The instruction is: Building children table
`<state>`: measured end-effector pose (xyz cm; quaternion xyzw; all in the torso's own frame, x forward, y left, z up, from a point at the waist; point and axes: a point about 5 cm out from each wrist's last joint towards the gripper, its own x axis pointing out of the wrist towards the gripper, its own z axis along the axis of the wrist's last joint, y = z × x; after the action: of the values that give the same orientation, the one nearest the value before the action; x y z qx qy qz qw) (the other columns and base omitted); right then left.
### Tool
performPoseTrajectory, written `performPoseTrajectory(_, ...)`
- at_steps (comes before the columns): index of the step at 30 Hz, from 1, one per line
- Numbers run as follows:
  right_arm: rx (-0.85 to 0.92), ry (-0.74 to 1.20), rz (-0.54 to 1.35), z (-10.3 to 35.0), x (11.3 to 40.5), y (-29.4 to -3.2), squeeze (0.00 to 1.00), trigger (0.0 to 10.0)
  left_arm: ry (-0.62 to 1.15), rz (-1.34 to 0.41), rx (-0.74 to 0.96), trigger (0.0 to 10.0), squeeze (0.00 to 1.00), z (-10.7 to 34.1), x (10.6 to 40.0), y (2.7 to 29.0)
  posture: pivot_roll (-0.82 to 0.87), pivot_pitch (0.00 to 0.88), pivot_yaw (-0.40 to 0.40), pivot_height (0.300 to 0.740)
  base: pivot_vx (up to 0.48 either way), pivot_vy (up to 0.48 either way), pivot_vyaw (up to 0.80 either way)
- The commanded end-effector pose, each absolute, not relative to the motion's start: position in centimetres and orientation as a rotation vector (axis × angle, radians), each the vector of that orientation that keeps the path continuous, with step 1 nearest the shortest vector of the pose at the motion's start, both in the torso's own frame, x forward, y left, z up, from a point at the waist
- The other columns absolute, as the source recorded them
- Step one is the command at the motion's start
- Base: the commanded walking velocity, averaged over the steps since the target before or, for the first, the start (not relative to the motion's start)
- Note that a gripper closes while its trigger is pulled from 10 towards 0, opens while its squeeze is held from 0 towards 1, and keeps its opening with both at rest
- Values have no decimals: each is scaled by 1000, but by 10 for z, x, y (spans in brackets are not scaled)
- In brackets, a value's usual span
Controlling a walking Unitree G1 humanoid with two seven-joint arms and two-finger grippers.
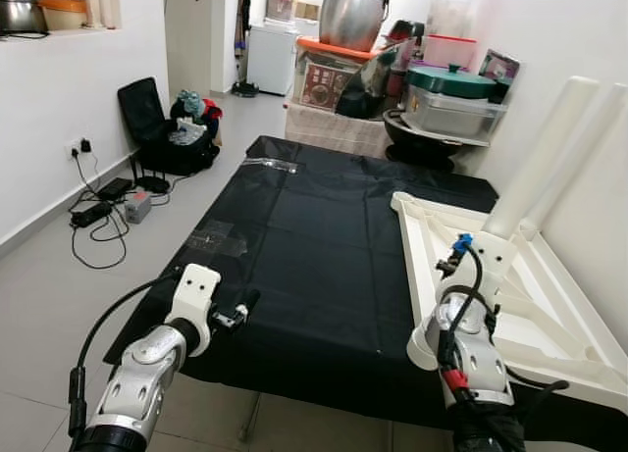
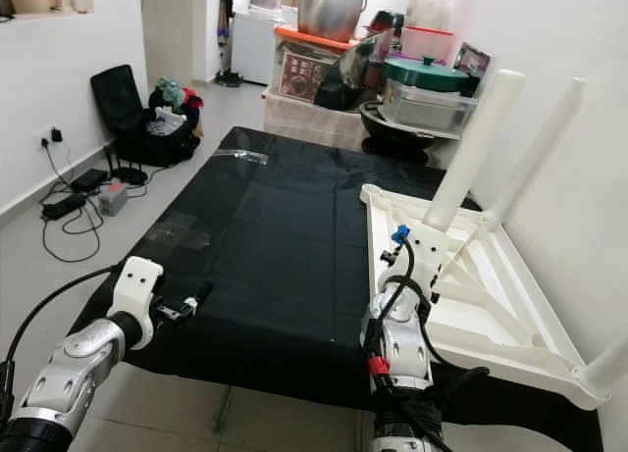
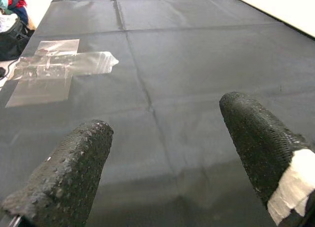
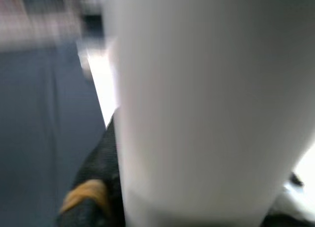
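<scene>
Right gripper is clamped around a smooth white table leg, a tube rising toward one o'clock from the near corner of the upturned white tabletop. Left gripper hovers spread wide, holding nothing, over the black cloth.

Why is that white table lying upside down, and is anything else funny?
The white table lies flipped on the black cloth, legs pointing up, for assembly. The right gripper holds one leg. Clear tape patches the cloth.

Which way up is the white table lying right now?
Upside down: the white table lies top-down on the black sheet, ribbed underside showing, legs pointing up.
</scene>
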<state>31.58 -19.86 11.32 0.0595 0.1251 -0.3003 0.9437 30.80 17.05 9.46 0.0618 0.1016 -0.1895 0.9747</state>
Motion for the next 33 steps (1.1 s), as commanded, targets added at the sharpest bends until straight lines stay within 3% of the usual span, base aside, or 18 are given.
performPoseTrajectory(1, 121, 415, -628, 79, 301, -203, 976, 10000, 208, -398, 137, 10000, 0, 94, 308, 167, 79, 0, -115, 740, 0, 0, 0)
performPoseTrajectory(3, 82, 357, -604, 88, 305, -201, 949, 10000, 208, -399, 137, 10000, 0, 94, 308, 167, 78, 0, -114, 740, 0, 0, 0)
performPoseTrajectory(4, 87, 315, -585, 97, 308, -199, 0, 10000, 208, -401, 137, 10000, 0, 94, 308, 167, 77, 0, -112, 740, 0, 0, 0)
performPoseTrajectory(14, 142, 152, -469, 124, 318, -196, 0, 10000, 208, -401, 143, 10000, 0, 95, 310, 167, 77, 0, -108, 740, 0, 0, 0)
performPoseTrajectory(15, 139, 162, -460, 123, 318, -197, 0, 6863, 208, -400, 144, 10000, 0, 95, 310, 168, 77, 0, -111, 740, 0, 0, 0)
performPoseTrajectory(16, 139, 162, -460, 123, 318, -197, 0, 6863, 208, -400, 144, 10000, 0, 95, 310, 168, 77, 0, -111, 740, 0, 0, 0)
performPoseTrajectory(17, 150, 184, -441, 119, 317, -197, 0, 0, 207, -399, 144, 10000, 0, 95, 310, 168, 78, 0, -111, 740, 0, 0, 0)
performPoseTrajectory(20, 189, 275, -417, 103, 311, -196, 0, 0, 206, -398, 146, 10000, 0, 95, 310, 168, 81, 0, -112, 740, 0, 0, 0)
performPoseTrajectory(33, 180, 317, -397, 95, 309, -195, 0, 0, 201, -397, 154, 10000, 0, 97, 312, 170, 86, 0, -109, 740, 0, 0, 0)
